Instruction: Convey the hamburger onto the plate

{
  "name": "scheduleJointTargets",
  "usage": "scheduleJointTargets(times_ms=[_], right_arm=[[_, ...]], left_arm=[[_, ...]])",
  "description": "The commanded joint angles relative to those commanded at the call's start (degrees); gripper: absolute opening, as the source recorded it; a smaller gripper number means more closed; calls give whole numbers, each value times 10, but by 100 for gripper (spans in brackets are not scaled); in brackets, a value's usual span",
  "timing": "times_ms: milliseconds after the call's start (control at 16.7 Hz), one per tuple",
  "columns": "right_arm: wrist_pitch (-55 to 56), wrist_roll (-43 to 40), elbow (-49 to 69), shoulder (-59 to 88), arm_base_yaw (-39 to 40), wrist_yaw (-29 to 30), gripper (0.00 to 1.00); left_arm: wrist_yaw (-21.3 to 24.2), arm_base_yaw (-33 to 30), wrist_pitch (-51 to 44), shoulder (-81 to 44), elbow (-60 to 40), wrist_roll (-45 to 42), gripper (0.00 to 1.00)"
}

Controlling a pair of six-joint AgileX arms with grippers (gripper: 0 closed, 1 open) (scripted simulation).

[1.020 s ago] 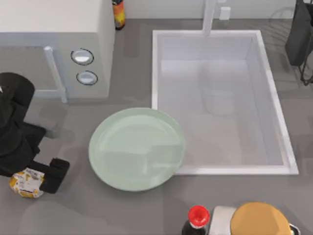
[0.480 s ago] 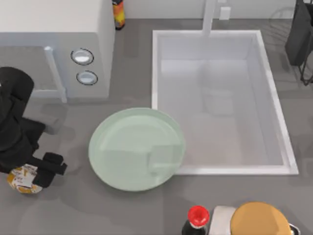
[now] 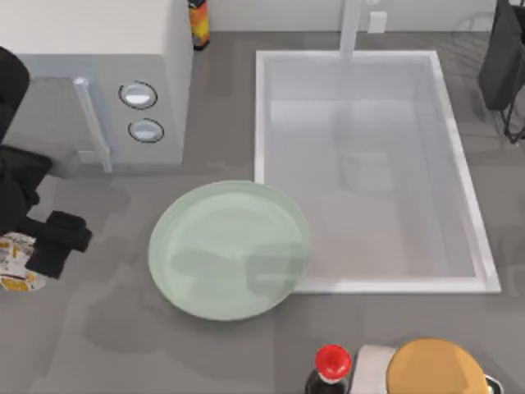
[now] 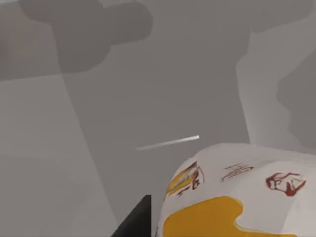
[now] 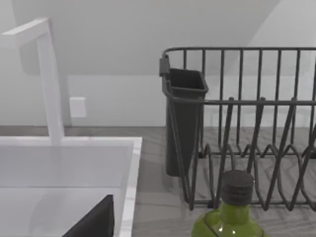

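The hamburger (image 3: 16, 263), a small white paper bundle with yellow and dark print, hangs at the table's left edge, above the grey counter. My left gripper (image 3: 41, 250) is shut on it. In the left wrist view the hamburger (image 4: 232, 192) sits close up with a dark finger (image 4: 133, 222) beside it and bare counter beneath. The pale mint-green plate (image 3: 230, 249) lies to the right of the hamburger, apart from it, with nothing on it. My right arm (image 3: 504, 57) is parked at the far right corner.
A white microwave (image 3: 90, 74) stands behind the left arm. A white sink (image 3: 369, 164) with a faucet (image 3: 351, 29) borders the plate's right side. A red-capped bottle (image 3: 330, 369) and a tan dome (image 3: 435, 369) stand at the front. A wire dish rack (image 5: 247, 133) and green bottle (image 5: 232, 212) are near the right arm.
My left gripper has carried the hamburger leftward and toward the back in the top view, off its earlier spot. The plate and right arm stay still.
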State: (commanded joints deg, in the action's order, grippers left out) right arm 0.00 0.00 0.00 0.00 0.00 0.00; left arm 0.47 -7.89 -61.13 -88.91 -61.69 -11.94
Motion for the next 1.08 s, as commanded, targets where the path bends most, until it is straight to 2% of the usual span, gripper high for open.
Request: scheduleJointTargets(times_ms=[420, 600, 840, 1080], right_arm=[[0, 0, 0, 0, 0, 0, 100], [0, 0, 0, 0, 0, 0, 100], [0, 0, 0, 0, 0, 0, 100], [0, 0, 0, 0, 0, 0, 100]], left_arm=[[0, -1, -12, 3, -11, 5, 0], [-2, -17, -23, -24, -40, 59, 0], [-5, -54, -48, -86, -108, 215, 0], [-8, -103, -78, -162, -184, 462, 0]])
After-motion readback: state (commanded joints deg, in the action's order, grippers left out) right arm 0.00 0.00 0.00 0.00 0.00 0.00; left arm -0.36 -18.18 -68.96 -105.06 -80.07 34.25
